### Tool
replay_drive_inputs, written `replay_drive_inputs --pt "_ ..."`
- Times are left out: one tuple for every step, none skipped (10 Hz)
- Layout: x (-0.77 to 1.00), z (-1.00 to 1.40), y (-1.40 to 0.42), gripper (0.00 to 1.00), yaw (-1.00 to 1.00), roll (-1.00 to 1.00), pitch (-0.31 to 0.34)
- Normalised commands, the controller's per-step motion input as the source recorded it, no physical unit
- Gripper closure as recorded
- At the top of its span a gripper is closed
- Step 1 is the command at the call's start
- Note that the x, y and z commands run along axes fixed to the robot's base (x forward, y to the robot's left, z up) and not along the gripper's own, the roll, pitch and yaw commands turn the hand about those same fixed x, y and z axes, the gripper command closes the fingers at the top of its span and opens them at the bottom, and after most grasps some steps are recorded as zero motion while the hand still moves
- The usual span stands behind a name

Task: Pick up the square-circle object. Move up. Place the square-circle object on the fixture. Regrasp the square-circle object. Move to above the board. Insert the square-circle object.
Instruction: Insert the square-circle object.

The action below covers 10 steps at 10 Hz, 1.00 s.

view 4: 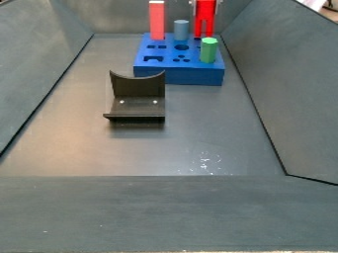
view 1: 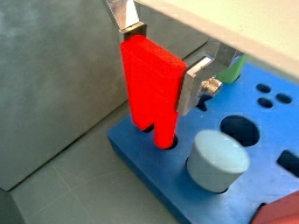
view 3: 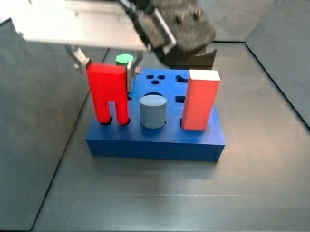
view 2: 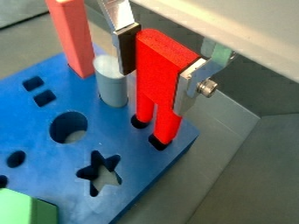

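Board [view 3: 158, 140] sits directly beneath the gripper [view 2: 158, 63]. Grey cylinder [view 3: 152, 111] and orange-red pillar [view 3: 202, 98] stand just beside it, already seated. Fixture [view 4: 134, 97] lies well apart, bare. Gripper's fingers pinch the square-circle object [view 1: 152, 83] at its upper end, upright, lower prongs entering board holes, apparently mid-insertion.
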Motion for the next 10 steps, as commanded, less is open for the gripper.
replay_drive_inputs --pt "0.00 -0.01 0.00 1.00 0.00 -0.03 -0.016" --pt "0.00 -0.05 0.00 1.00 0.00 -0.02 -0.010" --pt "0.00 -0.17 0.00 1.00 0.00 0.00 -0.007" --pt "0.09 -0.23 0.18 1.00 0.05 0.00 0.000" --pt "0.08 -0.19 0.20 1.00 0.02 0.00 0.000" --pt "0.02 0.00 0.06 1.00 0.00 -0.04 0.000" --pt "-0.02 0.00 0.00 1.00 0.00 -0.01 -0.009" --pt "-0.04 -0.41 -0.08 1.00 0.00 0.00 -0.056" --pt "-0.08 -0.55 -0.07 1.00 0.00 0.03 -0.097" --pt "-0.01 0.00 0.00 1.00 0.00 0.00 -0.006"
